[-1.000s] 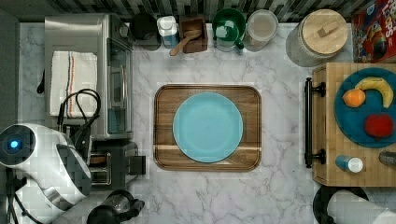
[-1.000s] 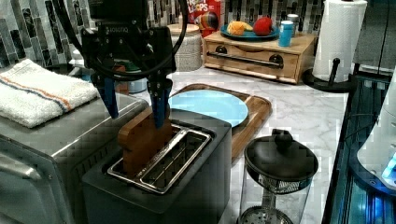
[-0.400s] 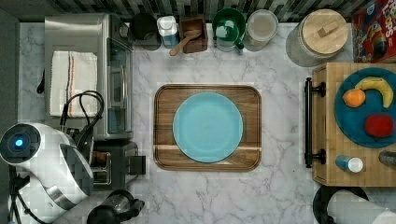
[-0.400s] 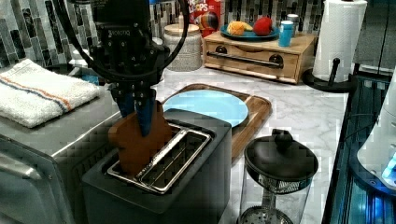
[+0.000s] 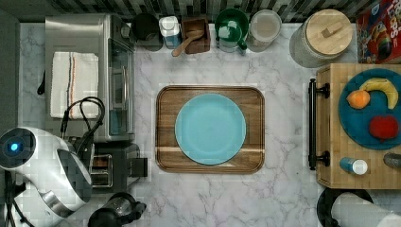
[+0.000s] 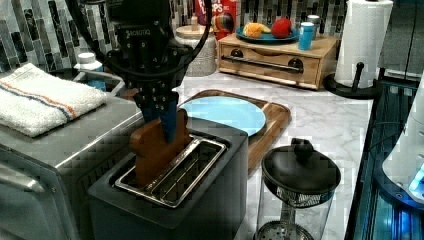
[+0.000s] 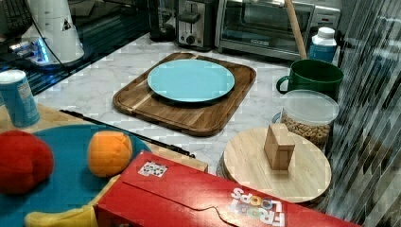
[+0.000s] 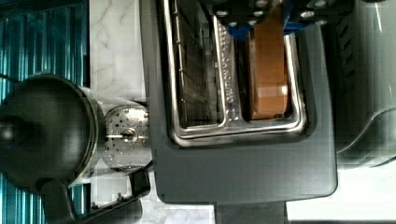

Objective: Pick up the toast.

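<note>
Since a second ago the gripper [image 6: 162, 117] has gone from straddling the toast [image 6: 155, 150] with its blue-padded fingers spread wide to pinching the slice's upper edge between them, and the arm still covers about as much of the toaster [image 5: 116, 171] in the top view. In the left view the toast stands upright in the toaster's slot nearer the toaster oven [image 6: 60, 145], most of its brown face above the chrome rim and its lower part down between the wire guides. The wrist view agrees: the slice [image 8: 267, 70] sits edge-on in one slot, a blue finger pad on each side of it at the gripper's end, with the other slot empty beside it. The hold looks shallow, though near the middle of the slice's top edge, so the main risk in lifting, as I judge it, is that the toast pivots in the pads or slips out and drops back into the slot. A pull that is not straight up could also drag the bottom edge against the guides and jam it, or snap the thin slice. The French press [image 6: 300, 185] stands just beside the toaster, and a wide swing toward the blue plate [image 6: 227, 112] could clip its lid.
</note>
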Controlling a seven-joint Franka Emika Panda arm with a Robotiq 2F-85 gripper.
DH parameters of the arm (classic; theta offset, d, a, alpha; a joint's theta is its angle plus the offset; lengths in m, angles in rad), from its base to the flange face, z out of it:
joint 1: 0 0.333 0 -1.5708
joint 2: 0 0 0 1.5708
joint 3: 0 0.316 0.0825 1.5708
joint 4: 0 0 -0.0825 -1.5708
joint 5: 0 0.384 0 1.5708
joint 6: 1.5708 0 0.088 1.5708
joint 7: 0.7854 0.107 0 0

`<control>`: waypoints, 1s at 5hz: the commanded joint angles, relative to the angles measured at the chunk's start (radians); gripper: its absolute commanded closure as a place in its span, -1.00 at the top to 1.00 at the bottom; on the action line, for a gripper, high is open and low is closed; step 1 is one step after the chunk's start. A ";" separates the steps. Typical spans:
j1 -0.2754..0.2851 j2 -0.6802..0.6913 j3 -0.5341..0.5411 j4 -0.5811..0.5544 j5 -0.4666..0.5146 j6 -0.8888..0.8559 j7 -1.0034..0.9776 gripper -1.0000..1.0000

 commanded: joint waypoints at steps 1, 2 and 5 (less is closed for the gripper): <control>0.060 -0.068 0.064 0.308 0.020 -0.160 0.049 -1.00; 0.047 -0.055 0.059 0.386 0.013 -0.217 0.047 -1.00; -0.074 -0.206 -0.068 0.221 0.117 -0.243 -0.203 -1.00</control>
